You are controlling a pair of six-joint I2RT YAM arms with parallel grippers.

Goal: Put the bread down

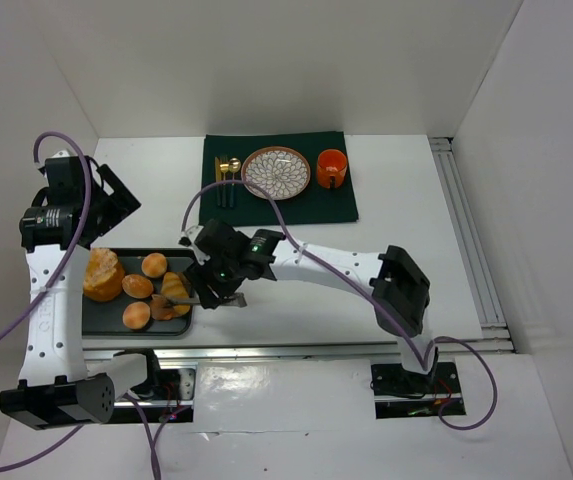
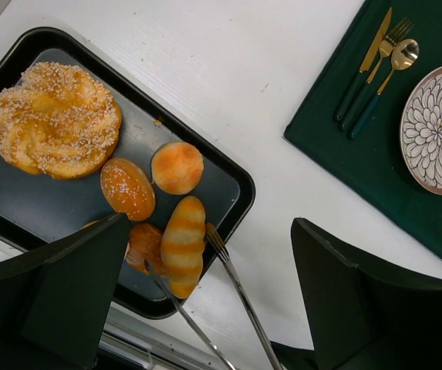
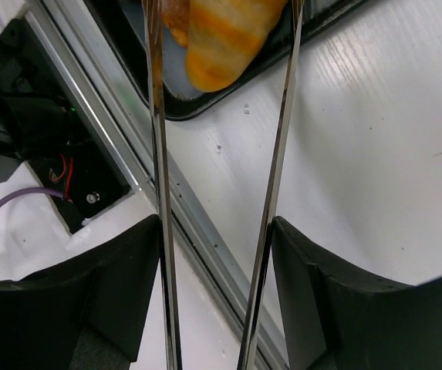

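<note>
The bread lies on a black tray [image 1: 101,326]: a large seeded loaf [image 2: 57,119], several round and oval buns [image 2: 127,189] and a ridged roll [image 2: 183,244]. My right gripper [image 1: 224,288] holds metal tongs [image 2: 240,289]. The tongs' two arms [image 3: 159,154] stand apart, with their tips on either side of the ridged roll [image 3: 228,35] at the tray's right end. My left gripper [image 1: 106,205] is open and empty, above the table behind the tray. Another bun [image 2: 145,243] is partly hidden by the roll.
A dark green placemat [image 1: 286,205] at the back holds a patterned plate [image 1: 276,172], gold cutlery [image 1: 228,172] and an orange mug [image 1: 331,168]. A metal rail [image 1: 316,350] runs along the table's near edge. White walls close in the back and sides.
</note>
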